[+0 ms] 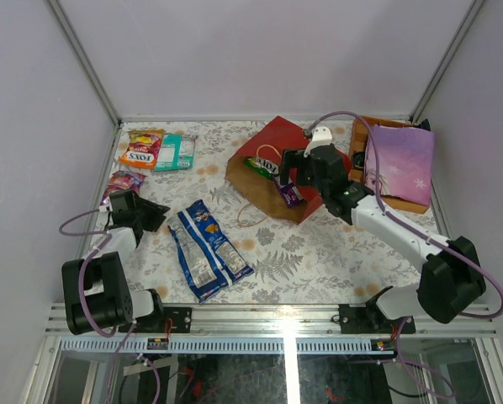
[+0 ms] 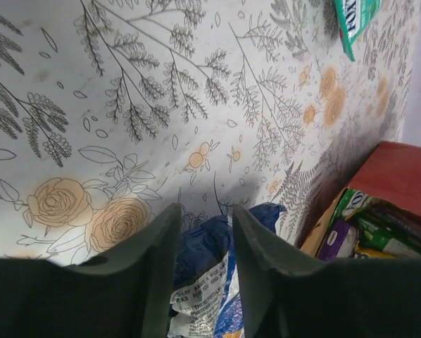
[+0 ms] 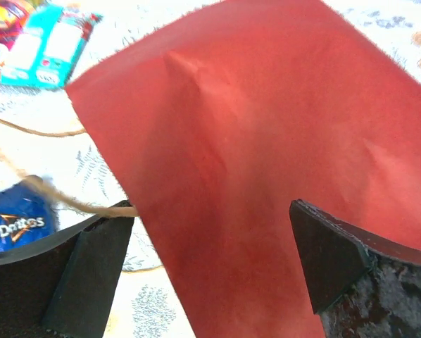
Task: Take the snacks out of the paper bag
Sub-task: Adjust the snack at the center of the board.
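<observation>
The paper bag (image 1: 272, 147) lies on its side at the table's centre, red outside up and mouth toward the front left. A green packet (image 1: 260, 165) and a purple packet (image 1: 290, 194) show in its mouth. My right gripper (image 1: 290, 177) hovers over the bag's red side (image 3: 267, 141), open wide (image 3: 212, 204) and empty. Two long blue packs (image 1: 205, 248) lie at the front left. My left gripper (image 1: 161, 215) stands at their far end with a narrow gap (image 2: 205, 209) between its jaws. The crumpled blue pack end (image 2: 207, 246) lies beyond that gap.
An orange FOX'S bag (image 1: 142, 149), a teal pack (image 1: 176, 151) and a purple bag (image 1: 124, 181) lie at the back left. A wooden box (image 1: 357, 156) holding a lilac snowflake bag (image 1: 400, 164) stands at the back right. A bag handle loop (image 1: 247, 215) trails on the cloth.
</observation>
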Controlling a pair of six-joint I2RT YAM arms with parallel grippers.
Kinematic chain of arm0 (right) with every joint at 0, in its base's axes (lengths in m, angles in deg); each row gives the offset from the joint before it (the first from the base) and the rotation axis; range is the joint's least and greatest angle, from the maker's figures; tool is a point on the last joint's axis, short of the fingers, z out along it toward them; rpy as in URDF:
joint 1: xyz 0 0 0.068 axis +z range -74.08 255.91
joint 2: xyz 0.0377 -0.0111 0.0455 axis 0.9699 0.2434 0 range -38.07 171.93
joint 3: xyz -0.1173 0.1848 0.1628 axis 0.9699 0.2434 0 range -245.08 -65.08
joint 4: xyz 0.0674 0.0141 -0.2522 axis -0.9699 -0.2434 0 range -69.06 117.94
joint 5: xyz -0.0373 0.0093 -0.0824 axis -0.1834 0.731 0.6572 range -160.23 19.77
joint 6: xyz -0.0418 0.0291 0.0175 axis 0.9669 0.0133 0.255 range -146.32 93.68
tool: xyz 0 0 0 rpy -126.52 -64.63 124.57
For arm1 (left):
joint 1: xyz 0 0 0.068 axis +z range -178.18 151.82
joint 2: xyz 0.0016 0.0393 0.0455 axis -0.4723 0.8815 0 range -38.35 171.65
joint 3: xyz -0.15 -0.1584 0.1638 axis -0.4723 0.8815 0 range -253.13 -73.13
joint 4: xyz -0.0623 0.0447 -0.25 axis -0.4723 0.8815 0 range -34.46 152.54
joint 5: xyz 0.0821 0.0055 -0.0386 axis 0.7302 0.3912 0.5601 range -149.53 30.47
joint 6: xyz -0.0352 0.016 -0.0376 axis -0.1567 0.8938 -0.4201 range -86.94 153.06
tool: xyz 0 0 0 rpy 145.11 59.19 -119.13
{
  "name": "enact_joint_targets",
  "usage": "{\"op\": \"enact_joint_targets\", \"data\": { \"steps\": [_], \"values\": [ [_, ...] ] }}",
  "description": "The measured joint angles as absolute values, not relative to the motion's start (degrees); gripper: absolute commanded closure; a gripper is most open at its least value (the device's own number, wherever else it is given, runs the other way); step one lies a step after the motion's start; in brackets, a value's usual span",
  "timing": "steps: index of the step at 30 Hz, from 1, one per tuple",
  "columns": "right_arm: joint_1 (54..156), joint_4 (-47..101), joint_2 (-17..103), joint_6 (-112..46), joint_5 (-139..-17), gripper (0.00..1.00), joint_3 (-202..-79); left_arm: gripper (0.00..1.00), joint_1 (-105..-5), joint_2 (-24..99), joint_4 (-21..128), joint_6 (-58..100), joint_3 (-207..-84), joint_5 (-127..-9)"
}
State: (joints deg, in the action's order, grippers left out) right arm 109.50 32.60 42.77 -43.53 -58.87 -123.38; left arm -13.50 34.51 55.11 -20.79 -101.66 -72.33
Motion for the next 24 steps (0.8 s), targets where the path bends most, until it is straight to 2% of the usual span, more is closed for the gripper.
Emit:
{"op": "enact_joint_targets", "data": {
  "steps": [1, 4, 5, 9, 14, 21, 24],
  "values": [
    [109.50, 32.50, 41.89, -43.68, -58.72, 0.01, -123.38, 0.74, -13.50, 34.97, 53.91, -20.81, -101.16, -73.29],
    [109.59, 32.58, 37.41, -44.27, -57.76, 0.01, -123.54, 0.99, -13.50, 35.58, 50.67, -20.99, -99.02, -76.11],
    [109.85, 32.58, 35.99, -44.36, -57.32, 0.01, -124.06, 1.00, -13.50, 35.76, 49.67, -21.20, -98.32, -76.98],
    [115.42, 33.85, 35.03, -42.11, -52.49, 0.01, -130.20, 1.00, -13.50, 36.33, 47.02, -21.25, -97.36, -79.41],
    [128.78, 37.37, 43.79, -35.18, -49.93, 0.00, -141.13, 1.00, -13.50, 35.72, 44.69, -22.14, -96.90, -81.09],
    [132.64, 35.29, 62.48, -36.62, -58.61, 0.00, -148.28, 1.00, -13.50, 23.69, 49.43, -23.61, -97.73, -78.27],
    [132.58, 30.62, 71.33, -38.57, -64.47, 0.00, -152.82, 0.90, -13.44, 19.48, 53.84, -22.52, -100.39, -74.84]
  ]
}}
